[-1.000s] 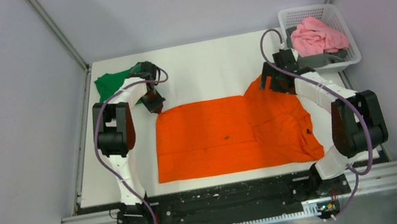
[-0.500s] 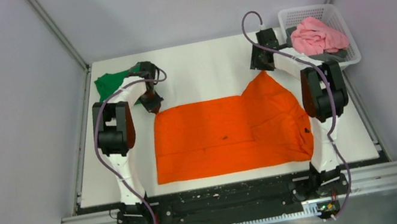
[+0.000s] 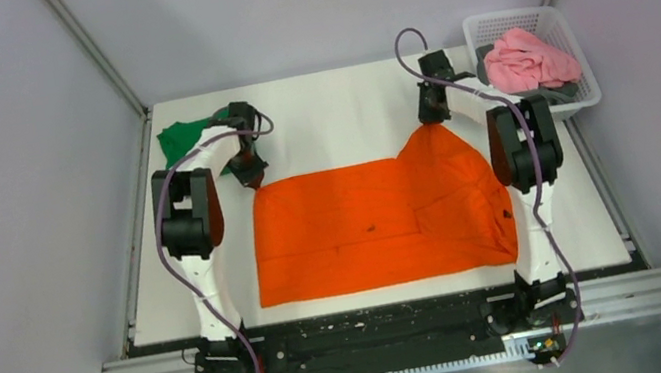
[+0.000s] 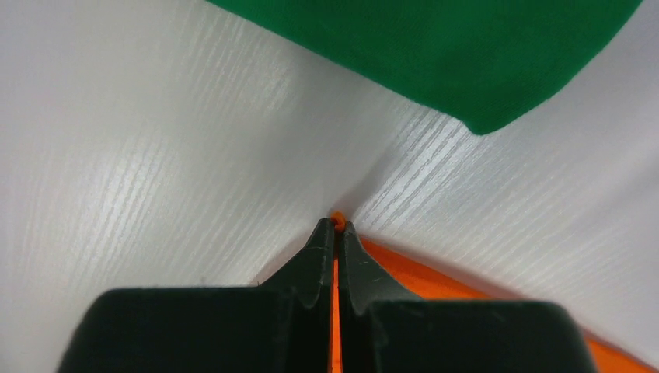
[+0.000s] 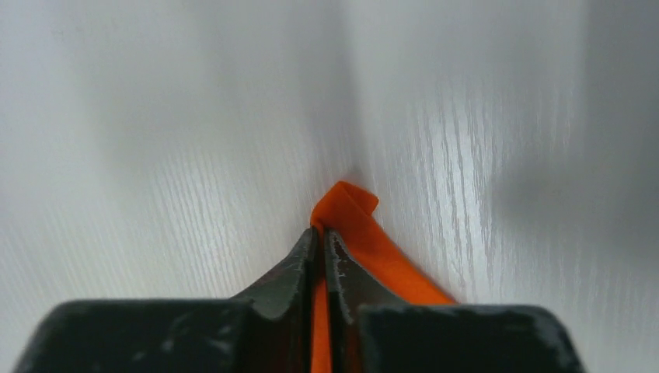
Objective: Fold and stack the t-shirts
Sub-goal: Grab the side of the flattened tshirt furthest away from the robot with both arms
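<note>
Currently left gripper (image 4: 335,224) and right gripper (image 5: 320,231) each pinch a thin edge sliver of the orange t-shirt (image 3: 364,227); uneven pulling risks one corner slipping free, skewing the fold.

Looking down on a white wood-grained table (image 3: 334,110). Carrying an orange t-shirt (image 3: 364,227) across the near middle, lying mostly flat and rising to a peak at its far right corner. Bearing a dark green t-shirt (image 3: 182,140), folded flat in the far left corner, close to the orange cloth but not touching. Holding a white mesh basket (image 3: 506,15) at the far right corner.
</note>
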You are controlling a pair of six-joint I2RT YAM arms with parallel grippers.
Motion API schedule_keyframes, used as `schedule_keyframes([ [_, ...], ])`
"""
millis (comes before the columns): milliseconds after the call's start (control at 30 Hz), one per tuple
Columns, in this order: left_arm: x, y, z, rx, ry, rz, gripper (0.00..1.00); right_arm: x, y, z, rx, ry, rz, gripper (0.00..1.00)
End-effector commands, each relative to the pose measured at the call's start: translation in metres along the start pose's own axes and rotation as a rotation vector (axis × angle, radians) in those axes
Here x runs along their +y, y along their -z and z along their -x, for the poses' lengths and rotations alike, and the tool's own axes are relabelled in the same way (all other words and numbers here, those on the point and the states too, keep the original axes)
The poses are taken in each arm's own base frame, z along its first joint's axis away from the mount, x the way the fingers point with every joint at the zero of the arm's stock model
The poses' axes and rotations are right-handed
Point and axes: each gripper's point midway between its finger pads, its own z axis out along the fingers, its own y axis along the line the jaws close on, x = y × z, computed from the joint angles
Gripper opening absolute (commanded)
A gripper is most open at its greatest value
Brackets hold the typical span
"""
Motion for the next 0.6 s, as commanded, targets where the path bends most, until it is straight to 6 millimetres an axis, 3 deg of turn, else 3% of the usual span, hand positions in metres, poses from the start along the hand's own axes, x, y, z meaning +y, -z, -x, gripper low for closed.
schedule_keyframes([
  [0, -0.002, 0.009, 0.034, -0.058, 0.027, 0.001, 0.00, 0.013, -0.007, 0.019, -0.019, 0.034, -0.002, 0.00],
  [133, -0.010, 0.020, 0.050, -0.085, 0.031, -0.018, 0.00, 0.021, 0.009, 0.059, -0.117, 0.042, 0.008, 0.00],
  [267, -0.005, 0.031, 0.048, -0.093, 0.028, -0.030, 0.00, 0.031, 0.034, 0.070, -0.168, 0.050, 0.076, 0.00],
  [400, 0.000, 0.037, 0.033, -0.080, 0.017, -0.067, 0.00, 0.038, 0.062, 0.052, -0.179, 0.052, 0.164, 0.00],
  [567, 0.011, 0.049, 0.015, -0.076, 0.012, -0.108, 0.00, 0.032, 0.101, 0.018, -0.165, 0.061, 0.176, 0.00],
])
